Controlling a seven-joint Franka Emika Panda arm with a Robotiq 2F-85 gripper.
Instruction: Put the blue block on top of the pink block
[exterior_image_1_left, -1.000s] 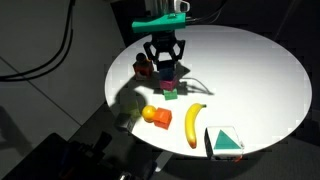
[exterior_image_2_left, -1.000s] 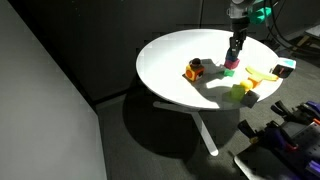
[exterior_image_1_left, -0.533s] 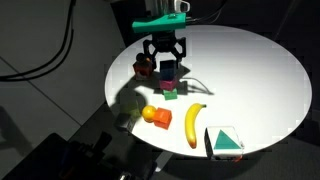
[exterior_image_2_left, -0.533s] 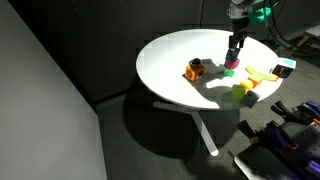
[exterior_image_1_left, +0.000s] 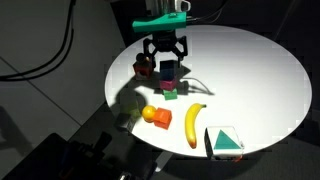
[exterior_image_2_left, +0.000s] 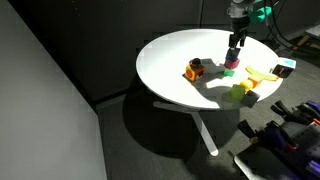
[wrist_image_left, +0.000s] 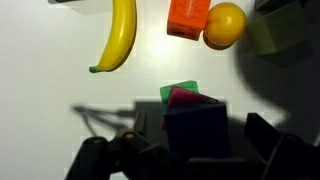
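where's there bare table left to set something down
Biggest bare stretch: the table past the banana and teal triangle piece, out to the rim. It is crowded around the blue block, pink block, red-and-yellow toy and orange block.

The counter (exterior_image_1_left: 250, 60) has a smooth white top, with a soft spot of glare. On it the banana (wrist_image_left: 117, 35) looks like smooth plastic with a faint sheen. Just beside the banana, the orange block (wrist_image_left: 187, 17) has flat, dull faces, and the round orange fruit (wrist_image_left: 224, 25) touching that block is smooth and slightly glossy. Farther from the banana, the blue block (wrist_image_left: 195, 128) and the pink block (wrist_image_left: 188, 98) look smooth and matt. The pincer (exterior_image_1_left: 166, 60) is dark and dull; whether it is metal or plastic cannot be told.
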